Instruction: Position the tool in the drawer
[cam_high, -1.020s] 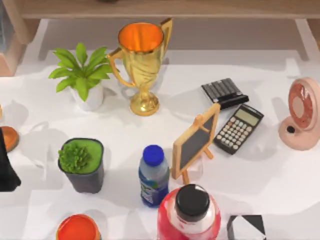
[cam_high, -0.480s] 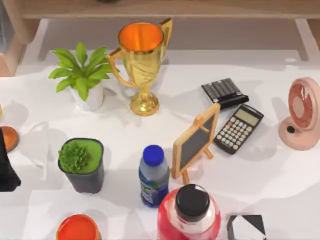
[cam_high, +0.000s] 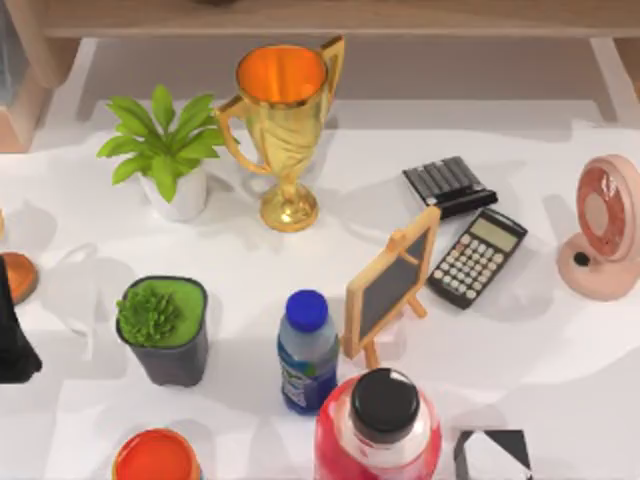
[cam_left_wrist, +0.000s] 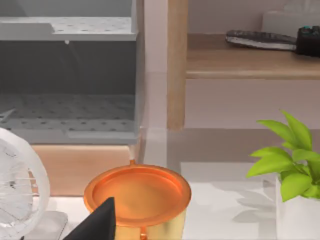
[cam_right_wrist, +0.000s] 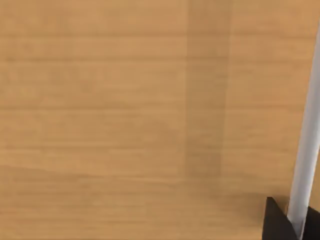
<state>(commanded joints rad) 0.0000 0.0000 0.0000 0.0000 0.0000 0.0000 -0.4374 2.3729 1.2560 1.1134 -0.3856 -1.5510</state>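
From above, your white table (cam_high: 560, 380) carries a gold trophy (cam_high: 283, 120), a calculator (cam_high: 477, 257), a small chalkboard (cam_high: 392, 285) and a bottle (cam_high: 306, 350). Your left wrist view adds the grey perforated drawer (cam_left_wrist: 67, 100) behind the trophy (cam_left_wrist: 137, 192), with the left gripper (cam_left_wrist: 97, 225) near that trophy. Your right gripper (cam_right_wrist: 277, 225) faces a wooden panel (cam_right_wrist: 125, 100). I cannot tell whether either gripper is clenched or released, nor which item is the tool.

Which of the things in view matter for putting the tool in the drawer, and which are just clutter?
Job: grey drawer unit; calculator, likely the tool; left gripper by the trophy; right gripper facing a wood panel.
Clutter: trophy, plant, succulent, bottle, chalkboard, fan, red jug.
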